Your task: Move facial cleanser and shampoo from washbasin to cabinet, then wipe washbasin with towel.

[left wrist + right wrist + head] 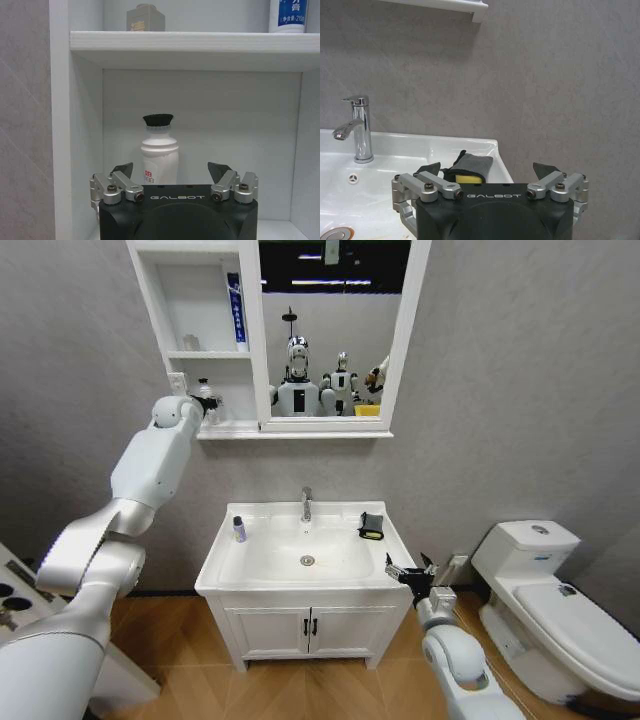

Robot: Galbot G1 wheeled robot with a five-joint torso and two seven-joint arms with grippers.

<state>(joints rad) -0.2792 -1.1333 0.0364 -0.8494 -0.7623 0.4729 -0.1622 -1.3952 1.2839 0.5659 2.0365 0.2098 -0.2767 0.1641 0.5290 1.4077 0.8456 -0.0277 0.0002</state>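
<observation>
The washbasin (225, 570) carries a small dark-capped bottle (239, 529) on its left rim and the dark towel (371, 526) with a yellow edge on its right rim. A white bottle (159, 157) with a black cap stands upright in the cabinet's (200, 355) bottom compartment. I cannot tell which bottle is the facial cleanser and which the shampoo. My left gripper (171, 170) is open just in front of the white bottle, a finger on either side, not touching it. My right gripper (410, 569) hangs open by the basin's right front corner, short of the towel (475, 162).
A blue-and-white tube (236, 310) and a small grey container (145, 20) stand in the top compartment. The chrome tap (360, 130) rises at the basin's back. A white toilet (545, 590) sits at the right. A two-door vanity (310, 625) is under the basin.
</observation>
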